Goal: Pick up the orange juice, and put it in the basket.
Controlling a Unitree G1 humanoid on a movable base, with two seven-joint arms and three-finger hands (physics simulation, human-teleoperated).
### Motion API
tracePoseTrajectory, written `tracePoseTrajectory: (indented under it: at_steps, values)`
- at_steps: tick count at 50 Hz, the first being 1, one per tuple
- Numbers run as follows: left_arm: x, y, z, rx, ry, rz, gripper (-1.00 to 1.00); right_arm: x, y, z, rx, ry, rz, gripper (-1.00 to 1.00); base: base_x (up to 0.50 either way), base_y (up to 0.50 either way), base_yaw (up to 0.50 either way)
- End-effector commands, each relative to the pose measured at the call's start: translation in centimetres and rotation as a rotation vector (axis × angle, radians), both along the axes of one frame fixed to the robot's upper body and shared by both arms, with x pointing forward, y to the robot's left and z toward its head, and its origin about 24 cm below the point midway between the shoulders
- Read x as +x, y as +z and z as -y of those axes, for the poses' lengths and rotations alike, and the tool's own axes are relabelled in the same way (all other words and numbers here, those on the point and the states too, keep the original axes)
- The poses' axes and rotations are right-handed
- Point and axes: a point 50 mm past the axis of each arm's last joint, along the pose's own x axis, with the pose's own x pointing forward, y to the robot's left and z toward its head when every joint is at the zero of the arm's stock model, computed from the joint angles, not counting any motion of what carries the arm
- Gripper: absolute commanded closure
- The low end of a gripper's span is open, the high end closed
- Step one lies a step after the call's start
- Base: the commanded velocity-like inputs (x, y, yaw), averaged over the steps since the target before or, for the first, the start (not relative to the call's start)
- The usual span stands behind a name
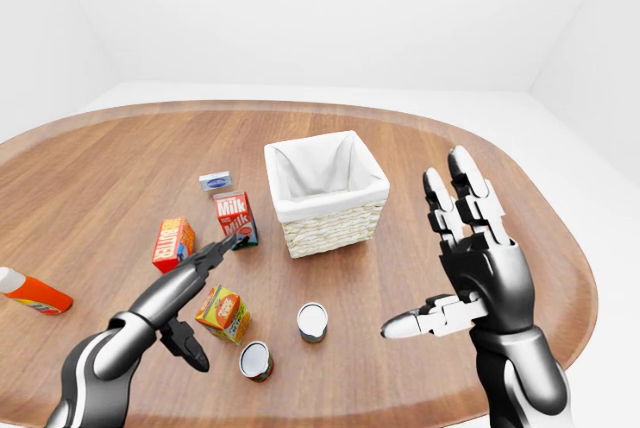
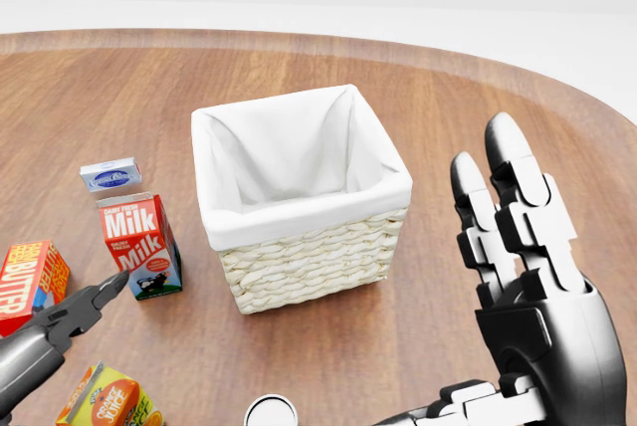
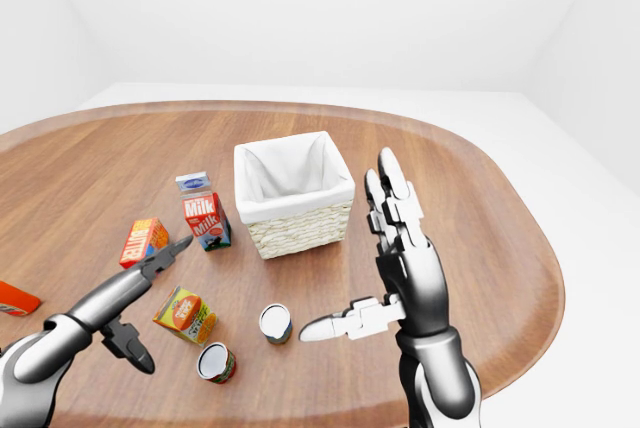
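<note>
The orange juice (image 1: pixel 223 311), a small orange and yellow carton, lies tilted on the wooden table (image 1: pixel 120 158), low and left of centre in the left-eye view. It also shows at the bottom left of the head view (image 2: pixel 107 401). My left hand (image 1: pixel 208 296) is open, its fingers stretched out just above and left of the carton and its thumb hanging below; it does not hold the carton. The wicker basket (image 1: pixel 330 230) with a white liner stands empty at the table's middle. My right hand (image 1: pixel 432 248) is open, palm upright, to the right of the basket.
A red milk carton (image 1: pixel 236 219) stands left of the basket, with a small blue and white box (image 1: pixel 215 180) above it. An orange butter box (image 1: pixel 173 243) is further left. Two cans (image 1: pixel 313 321) (image 1: pixel 256 359) lie right of and below the juice. An orange bottle (image 1: pixel 32 291) lies at the far left.
</note>
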Motion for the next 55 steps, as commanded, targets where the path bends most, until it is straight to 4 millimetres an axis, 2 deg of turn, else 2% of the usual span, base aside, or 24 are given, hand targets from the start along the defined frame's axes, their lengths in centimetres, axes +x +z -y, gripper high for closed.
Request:
tracePoseTrajectory:
  at_steps: [1,32,55]
  values:
    - [0.1,-1.0,-0.2,-0.003,0.024,-0.037,-1.00,0.1,-0.2,0.0,0.000,0.003,-0.009,-1.00,0.00,0.00,0.00]
    - [1.7,-2.9,-0.1,-0.002,0.066,-0.095,-1.00,-0.1,-0.2,-0.2,0.001,0.012,-0.009,-1.00,0.00,0.00,0.00]
    - [1.2,-4.6,-1.3,0.030,0.120,-0.177,-1.00,-0.6,0.2,-0.5,0.015,0.030,0.004,-1.00,0.00,0.00,0.00]
